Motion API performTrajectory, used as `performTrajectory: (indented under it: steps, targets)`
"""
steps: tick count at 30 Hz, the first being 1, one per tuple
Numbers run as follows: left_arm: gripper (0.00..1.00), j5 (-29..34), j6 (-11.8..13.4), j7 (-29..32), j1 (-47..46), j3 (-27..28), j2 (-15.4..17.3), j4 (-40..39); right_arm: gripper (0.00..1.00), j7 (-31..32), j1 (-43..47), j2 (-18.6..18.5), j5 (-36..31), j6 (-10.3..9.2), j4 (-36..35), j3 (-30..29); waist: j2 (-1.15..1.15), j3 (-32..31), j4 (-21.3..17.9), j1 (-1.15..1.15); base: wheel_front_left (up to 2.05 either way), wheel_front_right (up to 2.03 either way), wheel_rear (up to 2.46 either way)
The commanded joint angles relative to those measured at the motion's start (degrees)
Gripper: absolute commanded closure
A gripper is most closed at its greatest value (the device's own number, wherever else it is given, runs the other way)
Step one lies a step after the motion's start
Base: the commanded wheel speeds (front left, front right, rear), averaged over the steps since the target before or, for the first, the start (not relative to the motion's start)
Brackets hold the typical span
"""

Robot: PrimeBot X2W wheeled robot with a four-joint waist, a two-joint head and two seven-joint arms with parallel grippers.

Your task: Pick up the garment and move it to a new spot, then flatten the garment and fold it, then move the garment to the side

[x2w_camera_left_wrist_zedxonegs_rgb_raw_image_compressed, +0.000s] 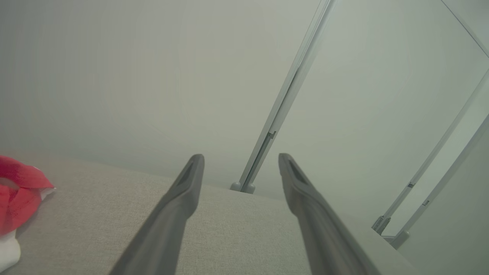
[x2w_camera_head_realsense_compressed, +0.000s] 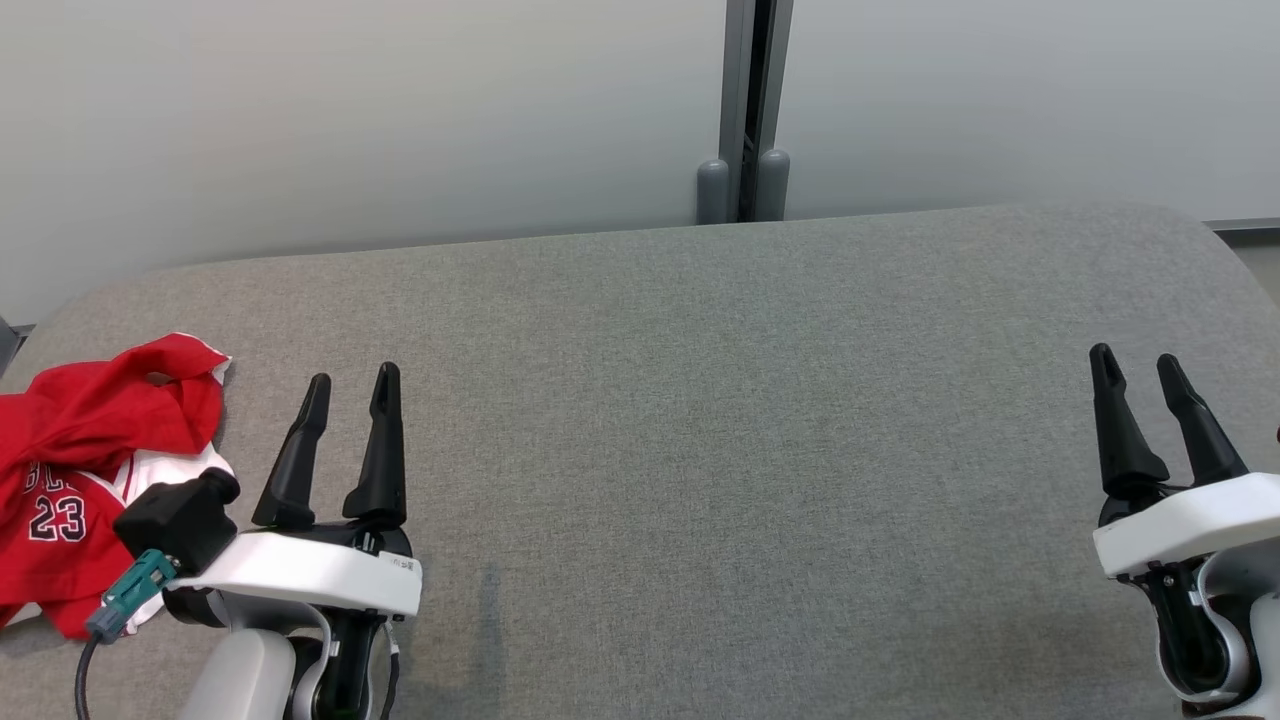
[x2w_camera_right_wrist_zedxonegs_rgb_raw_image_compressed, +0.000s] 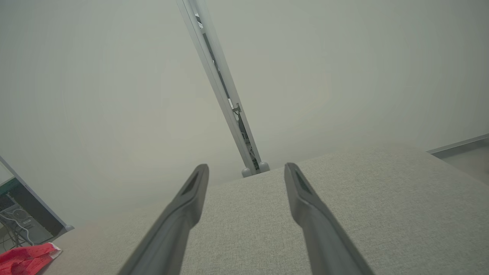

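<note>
A grey woven tabletop (x2w_camera_head_realsense_compressed: pixel 700 400) runs across the head view. Its far edge lies close against pale, plain wall panels (x2w_camera_head_realsense_compressed: pixel 350 120), which meet at a grey upright post (x2w_camera_head_realsense_compressed: pixel 745 110) at 12 o'clock. The far corners are rounded, one at 10 o'clock and one at 2 o'clock, and past the 2 o'clock corner a strip of floor (x2w_camera_head_realsense_compressed: pixel 1250 235) shows. The red jersey (x2w_camera_head_realsense_compressed: pixel 90 470) lies crumpled at 8 o'clock, hard against the left edge of the tabletop, with white trim and the number 23 facing up; part of it runs out of the frame. The left gripper (x2w_camera_head_realsense_compressed: pixel 354 373) is at 7 o'clock, just to the right of the jersey, with its two dark fingers spread and pointing toward the wall, holding nothing. The black camera block (x2w_camera_head_realsense_compressed: pixel 180 515) on its wrist overlaps the jersey's white edge in this view, and whether the two touch cannot be told. A teal plug (x2w_camera_head_realsense_compressed: pixel 130 590) with a dark cable hangs from that block. The right gripper (x2w_camera_head_realsense_compressed: pixel 1134 355) is at 4 o'clock near the right edge, fingers likewise spread and holding nothing — well apart from the jersey. A broad stretch of plain grey weave lies between the two grippers and runs on to the far edge. In the right wrist view a computer case with cables (x2w_camera_right_wrist_zedxonegs_rgb_raw_image_compressed: pixel 19 225) stands beyond the left end of the table, at 8 o'clock.
</note>
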Motion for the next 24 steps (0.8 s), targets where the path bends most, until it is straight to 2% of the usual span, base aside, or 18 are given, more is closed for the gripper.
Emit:
performTrajectory:
  steps: [1, 24]
  targets:
    - [0.0, 1.1, 0.4, 0.0, -0.5, 0.4, 0.4, -0.8, 0.0, -0.6, -0.2, -0.6, -1.2, 0.09, -0.8, 0.3, 0.0, 0.0, 0.0, 0.0, 0.0, 0.0, 0.0]
    - [0.0, 12.0, 3.1, 2.9, 1.5, 1.9, 1.6, 1.0, 0.0, -4.2, 1.8, 1.3, -12.5, 0.1, 1.3, 2.6, 0.0, 0.3, 0.1, 0.0, 0.0, 0.0, 0.0]
